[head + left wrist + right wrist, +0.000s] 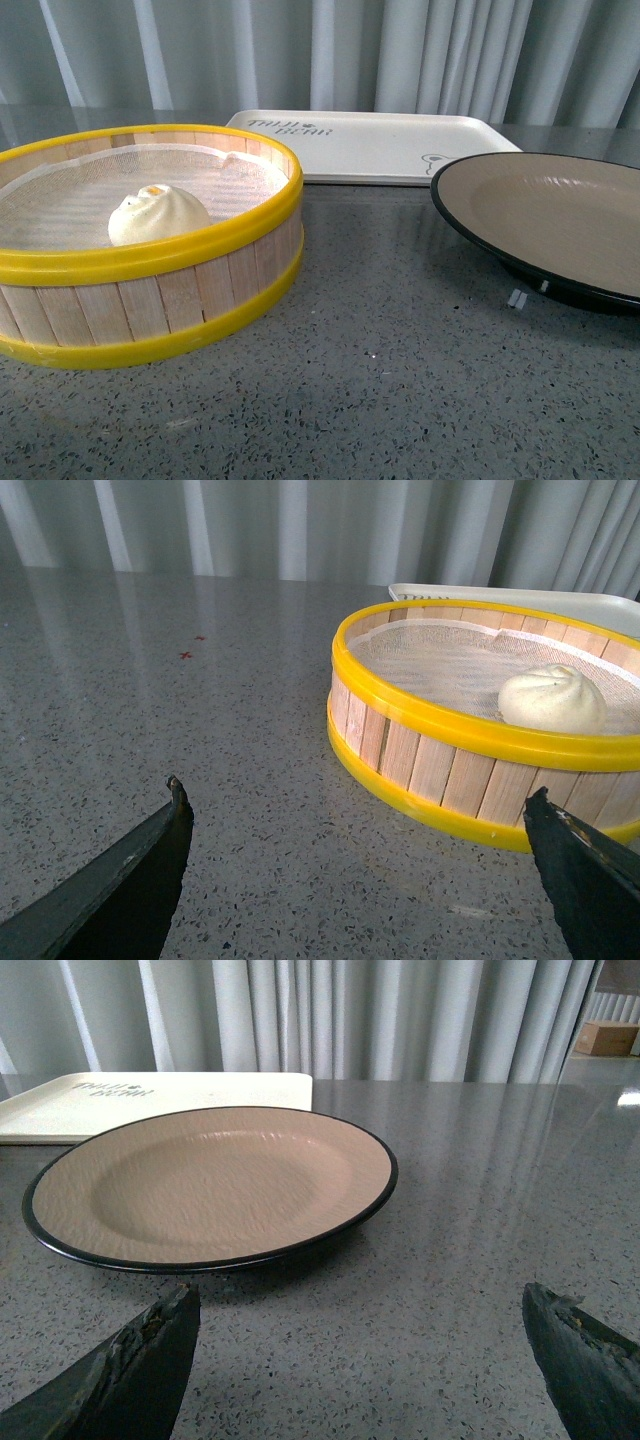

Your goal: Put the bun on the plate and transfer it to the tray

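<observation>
Small round white steamed bun (pixel 158 214) – pleated top, a yellow-orange spot at the crown, surface smooth and faintly glossy – is recorded lying on the white mesh liner inside the round wooden-slat steamer basket with yellow rims (pixel 200 250), toward its near side and left of centre in the front view. The bun's base is masked there by the basket's near rim. The wide shallow round plate, beige-tan inside with a glossy black rim (pixel 560 215), is seen empty on the grey speckled stone tabletop (pixel 400 390), apart from the basket on the robot's right; its right part is cut off by the frame edge, as is the basket's left side. The flat rectangular cream-white tray with rounded corners (pixel 370 150) is noted behind both, also empty. Its near edge is partly covered by the basket and the plate, its printed lettering cannot be read with certainty, and the small drawing at its near right is half hidden behind the plate rim. The left gripper (pixel 355 788) is seen only as two dark fingertips spread wide, nothing between them, low over the tabletop facing the basket. The right gripper (pixel 360 1290) is likewise spread wide and empty – facing the plate. Neither arm appears in the front view.
</observation>
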Controlling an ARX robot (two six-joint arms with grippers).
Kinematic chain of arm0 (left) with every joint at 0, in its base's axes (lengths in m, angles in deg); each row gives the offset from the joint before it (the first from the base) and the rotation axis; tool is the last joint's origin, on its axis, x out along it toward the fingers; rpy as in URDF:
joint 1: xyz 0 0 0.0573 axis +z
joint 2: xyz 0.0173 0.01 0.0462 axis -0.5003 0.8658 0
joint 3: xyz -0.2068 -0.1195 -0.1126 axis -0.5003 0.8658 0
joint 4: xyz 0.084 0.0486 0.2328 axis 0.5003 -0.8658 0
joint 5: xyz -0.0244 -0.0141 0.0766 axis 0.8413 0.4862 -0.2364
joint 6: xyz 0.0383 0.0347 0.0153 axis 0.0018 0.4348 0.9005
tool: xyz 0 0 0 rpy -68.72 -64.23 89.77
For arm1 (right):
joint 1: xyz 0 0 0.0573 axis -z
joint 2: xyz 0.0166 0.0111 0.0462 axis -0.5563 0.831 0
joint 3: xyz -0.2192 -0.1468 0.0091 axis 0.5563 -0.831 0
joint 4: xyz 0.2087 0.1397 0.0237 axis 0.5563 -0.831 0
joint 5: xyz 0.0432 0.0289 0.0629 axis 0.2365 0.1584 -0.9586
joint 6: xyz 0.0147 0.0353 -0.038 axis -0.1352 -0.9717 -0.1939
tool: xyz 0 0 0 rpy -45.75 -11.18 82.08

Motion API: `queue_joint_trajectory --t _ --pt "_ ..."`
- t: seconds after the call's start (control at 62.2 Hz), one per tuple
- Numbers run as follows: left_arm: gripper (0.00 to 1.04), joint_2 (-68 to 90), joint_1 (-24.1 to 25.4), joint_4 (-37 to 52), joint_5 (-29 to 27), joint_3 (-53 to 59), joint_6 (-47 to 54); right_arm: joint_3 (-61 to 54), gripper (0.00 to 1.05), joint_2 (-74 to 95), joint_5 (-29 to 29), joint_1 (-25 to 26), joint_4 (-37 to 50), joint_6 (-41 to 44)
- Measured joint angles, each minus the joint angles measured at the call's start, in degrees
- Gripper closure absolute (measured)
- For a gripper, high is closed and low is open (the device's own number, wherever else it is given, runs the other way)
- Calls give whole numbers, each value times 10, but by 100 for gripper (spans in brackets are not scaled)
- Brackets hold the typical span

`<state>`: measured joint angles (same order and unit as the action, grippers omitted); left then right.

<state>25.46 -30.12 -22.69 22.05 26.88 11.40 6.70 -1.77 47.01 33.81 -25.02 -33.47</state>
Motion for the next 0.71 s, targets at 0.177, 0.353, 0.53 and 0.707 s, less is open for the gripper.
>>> queue_joint_trajectory --t 0.177,0.353,0.53,0.707 --pt "7 0 0 0 0 0 0 0 9 0 0 0 0 0" --pt "7 0 0 0 0 0 0 0 9 0 0 0 0 0" --pt "7 0 0 0 0 0 0 0 9 0 0 0 0 0" --pt "7 0 0 0 0 0 0 0 9 0 0 0 0 0"
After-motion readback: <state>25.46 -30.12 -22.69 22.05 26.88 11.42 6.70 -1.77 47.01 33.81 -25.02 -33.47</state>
